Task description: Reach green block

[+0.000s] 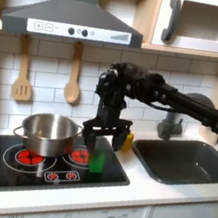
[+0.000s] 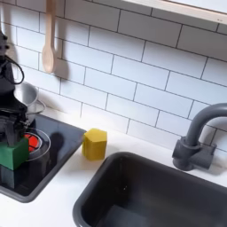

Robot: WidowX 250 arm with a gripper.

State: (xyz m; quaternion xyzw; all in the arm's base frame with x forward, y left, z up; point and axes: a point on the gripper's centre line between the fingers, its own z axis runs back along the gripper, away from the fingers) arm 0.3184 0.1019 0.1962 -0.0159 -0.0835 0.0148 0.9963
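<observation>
The green block (image 1: 98, 161) is a small bright cube standing on the black toy stove (image 1: 29, 168), near the stove's right edge in the first exterior view. My gripper (image 1: 100, 143) hangs straight over it, open, with one finger to each side and the tips just above the cube's top. In the second exterior view the green block (image 2: 12, 153) sits at the far left on the stove (image 2: 44, 164), and my gripper (image 2: 11, 133) is right above it. Nothing is held.
A steel pot (image 1: 48, 133) stands on the stove's back left burner. A small yellow block (image 2: 95, 143) sits on the counter between stove and sink (image 2: 160, 191). A grey faucet (image 2: 199, 137) rises behind the sink. Wooden utensils (image 1: 74, 75) hang on the tiled wall.
</observation>
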